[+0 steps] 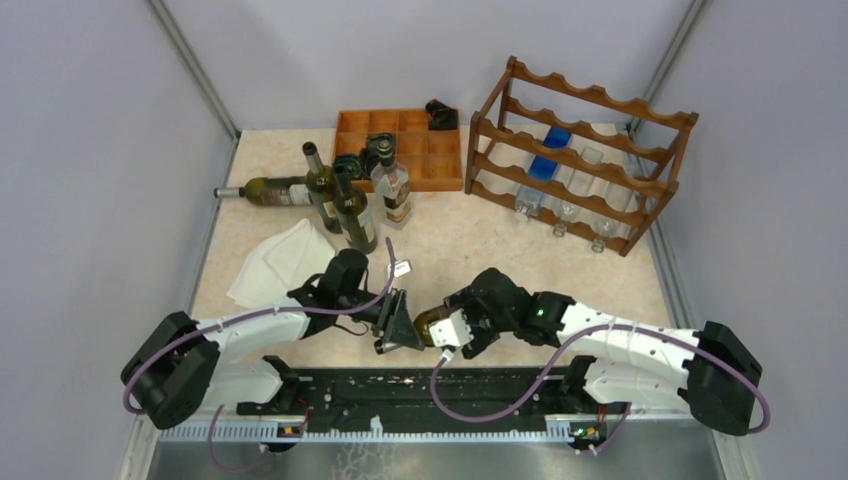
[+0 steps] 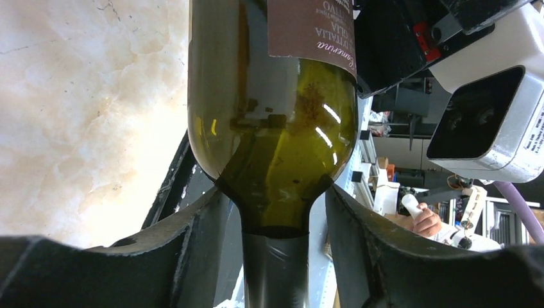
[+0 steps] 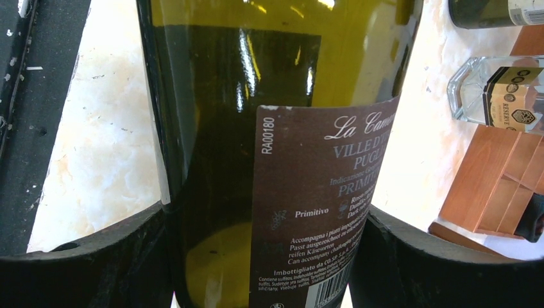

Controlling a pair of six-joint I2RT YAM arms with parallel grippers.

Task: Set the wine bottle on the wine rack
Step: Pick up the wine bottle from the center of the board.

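The wine bottle [image 1: 430, 325], dark green glass with a brown label, lies level just above the table's near edge between my two arms. My right gripper [image 1: 455, 328] is shut on its body; the right wrist view shows both fingers pressed against the glass and label [image 3: 269, 128] at the gripper [image 3: 268, 215]. My left gripper [image 1: 400, 325] stands around the neck. In the left wrist view its fingers flank the black-capped neck below the bottle's shoulder [image 2: 272, 128], with a gap on each side, so the gripper [image 2: 274, 192] is open. The reddish-brown wine rack [image 1: 580, 150] stands at the back right.
The rack holds clear glass bottles and blue items [image 1: 545, 165]. An orange-brown compartment tray [image 1: 400, 145] sits at the back. One bottle lies flat [image 1: 275, 190]; two dark bottles [image 1: 352, 210] and a clear one [image 1: 392, 185] stand upright. A white cloth [image 1: 285, 260] lies left.
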